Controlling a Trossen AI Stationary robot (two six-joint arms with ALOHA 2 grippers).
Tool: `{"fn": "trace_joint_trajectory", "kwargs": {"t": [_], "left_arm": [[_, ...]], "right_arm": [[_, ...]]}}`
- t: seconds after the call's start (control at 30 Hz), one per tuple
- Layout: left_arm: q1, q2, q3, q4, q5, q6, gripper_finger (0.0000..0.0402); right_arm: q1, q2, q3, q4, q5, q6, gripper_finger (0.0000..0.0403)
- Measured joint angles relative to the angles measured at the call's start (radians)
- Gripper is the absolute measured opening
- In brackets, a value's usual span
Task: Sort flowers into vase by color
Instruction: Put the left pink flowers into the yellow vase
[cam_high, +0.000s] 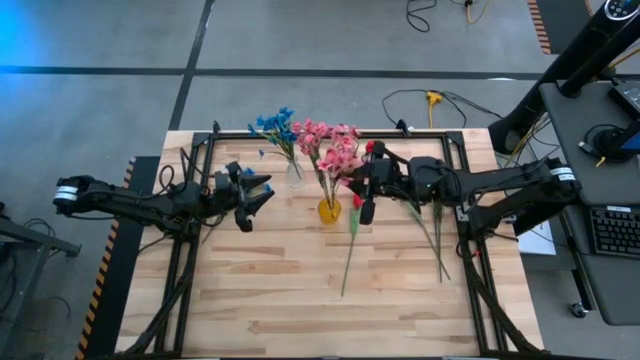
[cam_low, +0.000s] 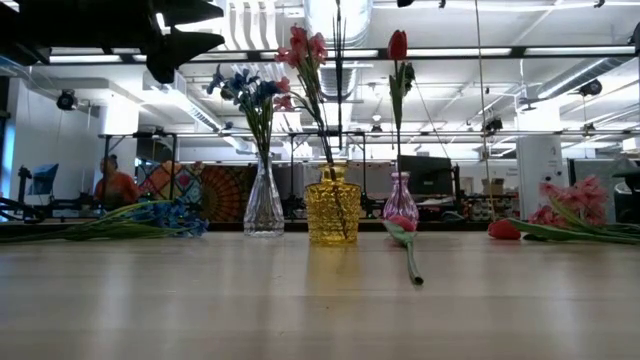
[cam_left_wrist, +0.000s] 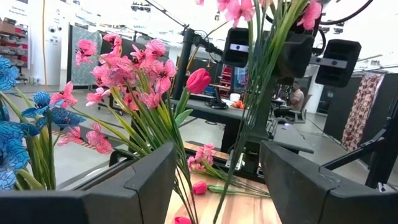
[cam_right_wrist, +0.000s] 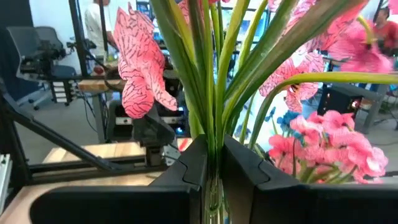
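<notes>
Three vases stand mid-table. A clear vase (cam_high: 294, 176) holds blue flowers (cam_high: 273, 124). A yellow vase (cam_high: 329, 210) holds a pink spray (cam_low: 304, 46). A small pinkish vase (cam_low: 400, 200) holds a red bud (cam_low: 398, 44). My right gripper (cam_high: 364, 188) is high above the table beside the yellow vase, shut on a pink spray (cam_high: 340, 152) with its blossoms up. My left gripper (cam_high: 262, 190) waits left of the vases, raised and open, nothing between its fingers (cam_left_wrist: 149, 180). My right gripper pinches the pink spray's bundled green stems (cam_right_wrist: 211, 134) between its two fingers, below the blossoms. The fingers lie level, coming from the table's right, across the upright stems. The thin lower stems (cam_low: 340, 110) hang down to the yellow vase's mouth. I cannot tell whether they are inside it.
Loose flowers lie on the wood: a red one with a long stem (cam_high: 350, 245) near the middle, more stems (cam_high: 432, 236) to its right, blue ones (cam_low: 150, 218) at the low view's left and pink ones (cam_low: 580, 214) at its right. Black rails (cam_high: 470, 200) frame the table.
</notes>
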Motion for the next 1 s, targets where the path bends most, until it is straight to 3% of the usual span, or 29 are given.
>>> {"fn": "trace_joint_trajectory", "kwargs": {"t": [1.0], "left_arm": [[0.000, 0.000, 0.000, -0.003, -0.002, 0.000, 0.0215]], "right_arm": [[-0.025, 0.067, -0.025, 0.068, 0.002, 0.004, 0.0031]]}}
